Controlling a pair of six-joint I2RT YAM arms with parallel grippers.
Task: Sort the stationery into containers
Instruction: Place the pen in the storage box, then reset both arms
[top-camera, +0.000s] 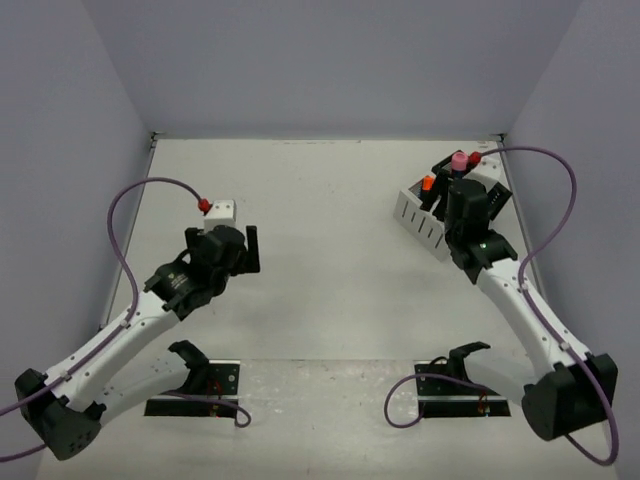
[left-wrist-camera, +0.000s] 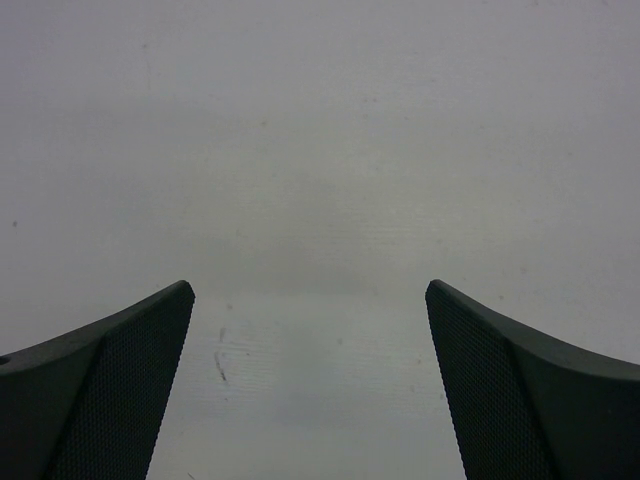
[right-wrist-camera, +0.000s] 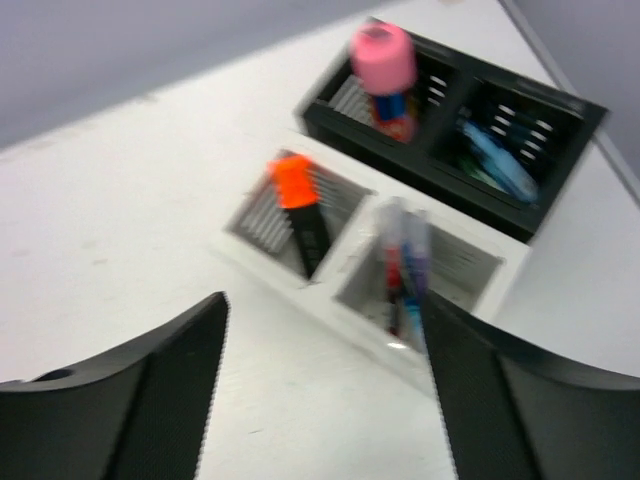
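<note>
The white two-compartment box (right-wrist-camera: 300, 290) holds an orange-capped highlighter (right-wrist-camera: 298, 200) in its left compartment and several thin red, blue and dark pens (right-wrist-camera: 402, 268) in its right one. The black box (right-wrist-camera: 450, 155) behind it holds the pink cylinder (right-wrist-camera: 383, 55) and blue and green items (right-wrist-camera: 495, 165). Both boxes sit at the far right in the top view, the white box (top-camera: 418, 218) in front, with the pink cylinder (top-camera: 460, 160) standing out. My right gripper (right-wrist-camera: 322, 298) is open and empty, just above the white box, as the top view also shows (top-camera: 447, 202). My left gripper (left-wrist-camera: 308, 290) is open and empty over bare table, at the left in the top view (top-camera: 238, 248).
The grey side walls and back wall close in the white table (top-camera: 320, 200). Two black brackets (top-camera: 195, 365) (top-camera: 465, 360) sit near the arm bases at the front edge. Purple cables loop off both arms.
</note>
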